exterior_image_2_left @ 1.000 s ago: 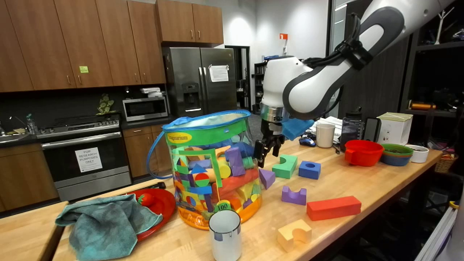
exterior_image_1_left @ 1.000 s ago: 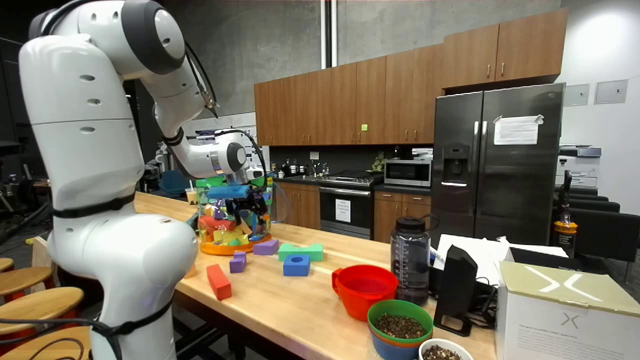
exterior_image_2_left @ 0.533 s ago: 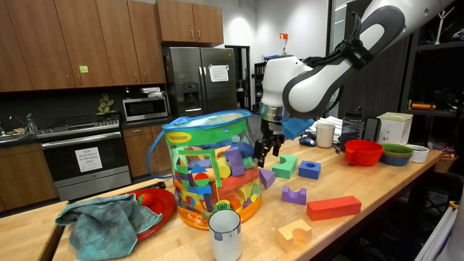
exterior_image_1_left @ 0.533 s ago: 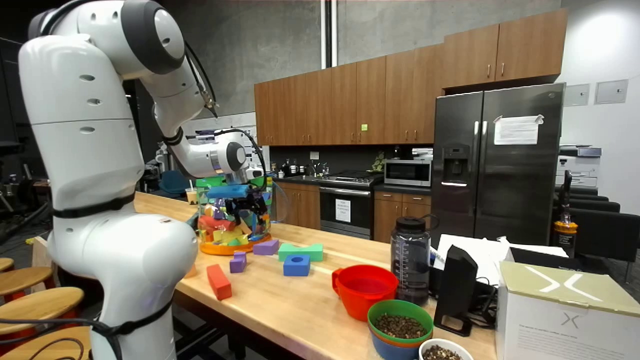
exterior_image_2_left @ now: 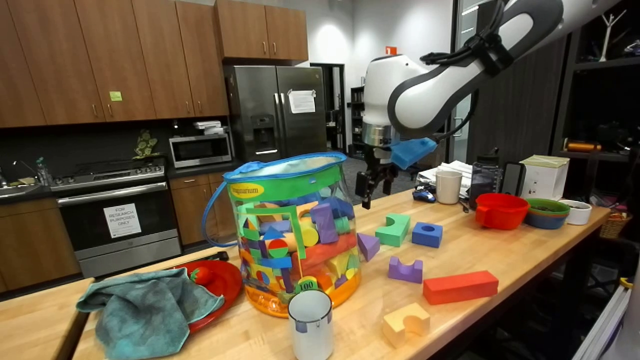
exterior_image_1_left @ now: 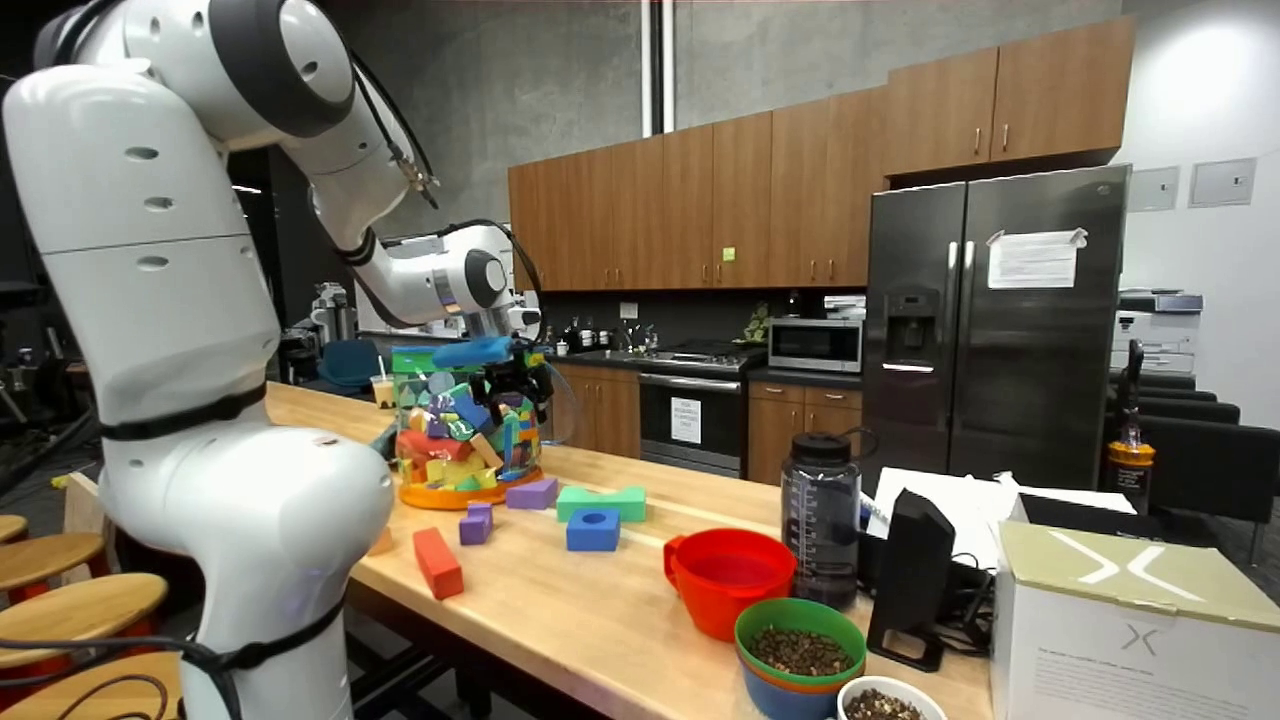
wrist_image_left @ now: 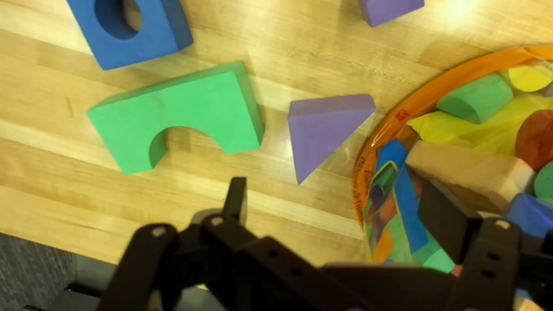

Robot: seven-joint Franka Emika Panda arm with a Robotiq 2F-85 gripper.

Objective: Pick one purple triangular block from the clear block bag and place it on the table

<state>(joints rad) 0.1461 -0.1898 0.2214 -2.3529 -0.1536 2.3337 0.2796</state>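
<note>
The clear block bag [exterior_image_2_left: 292,181], with a green band and blue rim, stands upright on the table [exterior_image_2_left: 475,250], full of multicoloured blocks. Outside it, close to its orange base, a purple triangular block [exterior_image_2_left: 368,246] lies on the table. The wrist view shows this purple triangular block [wrist_image_left: 324,134] just left of the bag's orange edge [wrist_image_left: 391,125]. My gripper [exterior_image_2_left: 376,196] hangs beside the bag, above that block, below the bag's rim height. Its jaws are wide apart and hold nothing; in the wrist view one finger [wrist_image_left: 447,218] overlaps the bag. A purple piece [exterior_image_2_left: 325,222] shows inside the bag, its full shape unclear.
Near the bag lie a green arch [exterior_image_2_left: 393,230], a blue block [exterior_image_2_left: 425,241], a purple arch [exterior_image_2_left: 405,271], a red block [exterior_image_2_left: 460,287] and a tan arch [exterior_image_2_left: 400,322]. A white mug [exterior_image_2_left: 312,332] stands against the bag's front; a red bowl [exterior_image_2_left: 501,212] is farther along.
The gripper has risen beside the bag within the last half second, staying open. Before that it hung lower, just over the purple triangular block. Bag and blocks have not moved.
</note>
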